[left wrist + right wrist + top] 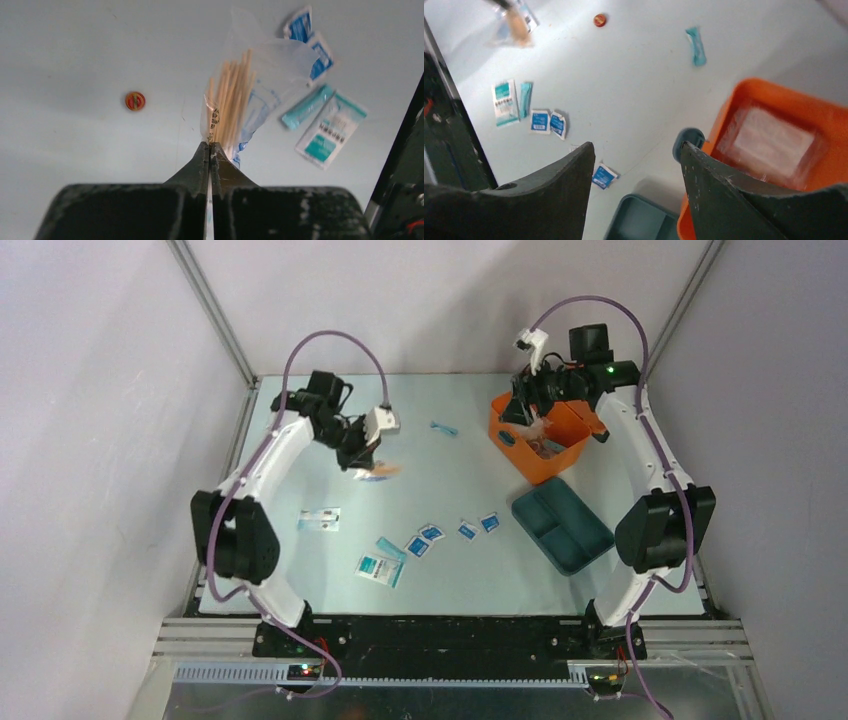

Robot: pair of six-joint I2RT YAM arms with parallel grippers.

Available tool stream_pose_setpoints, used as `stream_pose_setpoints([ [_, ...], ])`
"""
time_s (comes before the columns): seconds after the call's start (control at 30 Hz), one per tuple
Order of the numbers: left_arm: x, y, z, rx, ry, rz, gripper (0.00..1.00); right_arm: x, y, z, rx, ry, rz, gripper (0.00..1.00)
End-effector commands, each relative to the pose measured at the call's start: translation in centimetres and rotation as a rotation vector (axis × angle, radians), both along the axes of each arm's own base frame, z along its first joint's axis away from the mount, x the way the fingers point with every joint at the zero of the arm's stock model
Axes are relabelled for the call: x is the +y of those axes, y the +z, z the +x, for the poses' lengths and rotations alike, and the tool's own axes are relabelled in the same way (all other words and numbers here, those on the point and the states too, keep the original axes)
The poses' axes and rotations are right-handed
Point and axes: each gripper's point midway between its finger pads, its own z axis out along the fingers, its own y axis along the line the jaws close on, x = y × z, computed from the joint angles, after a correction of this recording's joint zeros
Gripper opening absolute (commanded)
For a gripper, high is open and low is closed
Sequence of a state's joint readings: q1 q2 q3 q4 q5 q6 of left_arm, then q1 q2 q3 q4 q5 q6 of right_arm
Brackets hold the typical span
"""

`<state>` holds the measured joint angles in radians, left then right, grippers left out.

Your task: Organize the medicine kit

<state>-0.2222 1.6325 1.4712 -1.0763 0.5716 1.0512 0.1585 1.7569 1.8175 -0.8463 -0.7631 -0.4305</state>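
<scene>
**Medicine kit (540, 440) at far right of table; L gripper pinching stick packet**

Kit's orange case sits on the table's far-right part, just in front of the R arm's wrist. Its teal tray (562, 525) is out of the case, flat on the table just nearer the arm bases and beside the case; divided compartments face up. Right wrist view shows a clear-wrapped white pack (774, 142) lying inside the case, blurred.

L gripper (210, 146): jaws pressed together on the end of a clear packet of wooden sticks (232, 100), sticks fanning away from the tips. Top view puts it over the table's left-centre, well apart from the kit. Can't tell whether the packet's far end touches the table.

R gripper (636, 147): jaws stand wide apart w/ nothing between them, over the case's far-left corner.

Loose on the table btwn the arms:
- row of small blue-white sachets (460, 532)
- larger teal-white sachet (380, 570) w/ a thin teal strip (390, 547) beside it
- clear packet (320, 521) towards the left
- another teal strip (445, 428) far-centre, near the case
- small red-yellow round thing (135, 100), too small to ID
</scene>
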Motion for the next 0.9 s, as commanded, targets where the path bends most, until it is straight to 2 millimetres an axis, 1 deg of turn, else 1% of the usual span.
stream_pose_setpoints([
  [0.0,-3.6,2.5,2.3,0.168,0.164,-0.192,0.0,3.5,4.1,-2.7,-0.404,0.343,-0.064,0.68],
  [0.03,-4.2,2.9,3.4,0.206,0.218,-0.215,0.0,3.8,3.0,-3.0,-0.438,0.382,-0.104,0.69],
  [0.07,-4.7,3.3,3.9,0.234,0.238,-0.24,0.0,4.6,3.4,-2.7,-0.582,0.438,-0.18,0.7],
  [0.1,-5.3,3.9,4.8,0.272,0.282,-0.272,0.01,5.4,2.0,-3.0,-0.606,0.472,-0.209,0.71],
  [0.13,-6.0,4.4,4.9,0.307,0.285,-0.312,0.01,5.7,3.0,-1.8,-0.733,0.477,-0.248,0.72],
  [0.17,-6.6,4.8,5.3,0.343,0.308,-0.337,0.0,6.3,2.2,-1.9,-0.772,0.512,-0.263,0.73],
  [0.2,-7.2,5.1,5.1,0.37,0.309,-0.358,0.0,6.8,2.4,-1.4,-0.837,0.544,-0.276,0.73],
  [0.23,-7.7,5.1,5.1,0.377,0.302,-0.36,0.0,7.5,2.5,-1.5,-0.865,0.571,-0.28,0.73],
  [0.27,-8.0,5.1,5.1,0.373,0.3,-0.353,0.0,7.9,1.6,-1.3,-0.874,0.614,-0.295,0.74],
  [0.3,-8.5,4.9,4.8,0.375,0.29,-0.344,0.0,8.7,1.7,-1.6,-0.881,0.646,-0.294,0.74],
  [0.33,-8.8,4.7,4.6,0.384,0.288,-0.341,0.0,9.2,1.1,-1.3,-0.893,0.678,-0.304,0.74],
  [0.37,-9.2,4.6,4.2,0.407,0.287,-0.344,0.0,10.0,1.2,-1.5,-0.914,0.709,-0.305,0.74],
  [0.5,-9.7,3.8,4.0,0.452,0.3,-0.343,0.0,12.5,-0.3,-2.0,-0.949,0.774,-0.307,0.74],
  [0.53,-9.7,3.6,3.9,0.454,0.3,-0.337,0.0,12.8,-0.8,-2.2,-0.946,0.786,-0.307,0.74],
  [0.6,-9.8,3.3,3.8,0.45,0.292,-0.328,0.0,14.1,-1.8,-3.0,-0.948,0.834,-0.309,0.74],
  [0.63,-9.9,3.3,3.7,0.451,0.29,-0.329,0.0,14.4,-2.6,-3.0,-0.939,0.851,-0.32,0.74],
  [0.7,-9.9,3.3,3.5,0.456,0.289,-0.331,0.0,15.2,-3.3,-3.4,-0.934,0.882,-0.32,0.73],
  [0.8,-10.0,3.1,3.4,0.463,0.291,-0.334,0.0,16.2,-3.4,-4.2,-0.924,0.923,-0.297,0.71],
  [0.83,-10.0,3.1,3.4,0.465,0.291,-0.336,0.0,16.4,-3.4,-4.2,-0.921,0.934,-0.294,0.69],
  [0.87,-10.1,3.2,3.4,0.468,0.29,-0.342,0.0,16.5,-4.2,-4.5,-0.888,0.957,-0.292,0.67],
])
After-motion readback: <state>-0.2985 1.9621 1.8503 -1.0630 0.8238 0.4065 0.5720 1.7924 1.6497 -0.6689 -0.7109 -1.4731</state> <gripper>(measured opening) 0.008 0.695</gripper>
